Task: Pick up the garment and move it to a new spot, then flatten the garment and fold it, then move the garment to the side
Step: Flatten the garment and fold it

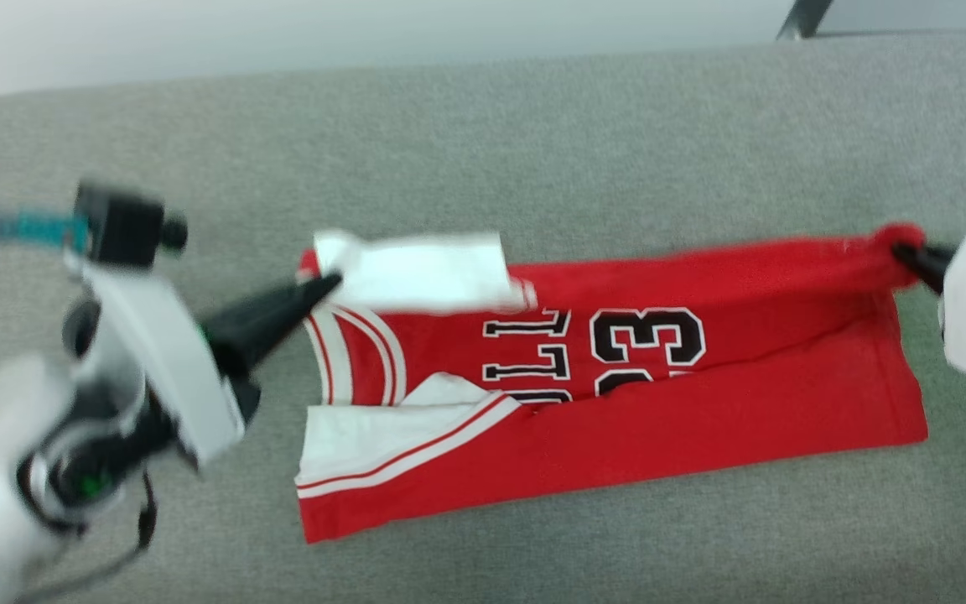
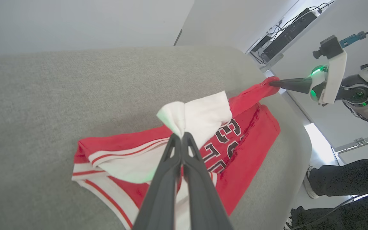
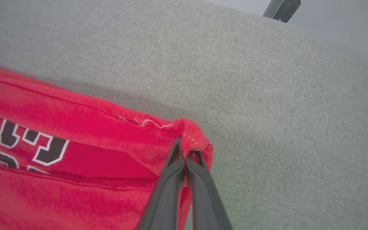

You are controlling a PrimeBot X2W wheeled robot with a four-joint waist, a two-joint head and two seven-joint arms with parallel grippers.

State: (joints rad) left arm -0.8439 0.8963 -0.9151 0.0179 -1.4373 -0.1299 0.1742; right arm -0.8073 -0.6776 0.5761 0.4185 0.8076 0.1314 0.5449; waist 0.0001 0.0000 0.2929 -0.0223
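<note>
The red shirt [image 1: 701, 419] lies stretched sideways on the grey surface [image 1: 533, 126], near edge folded over. Its sleeves are white.

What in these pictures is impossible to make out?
- Head view: the shirt's lettering is half covered by a folded-over flap of the shirt.
- Head view: the left gripper is blurred; the right gripper is cut by the right edge.
- Left wrist view: a person, cut off by the lower right edge.
</note>
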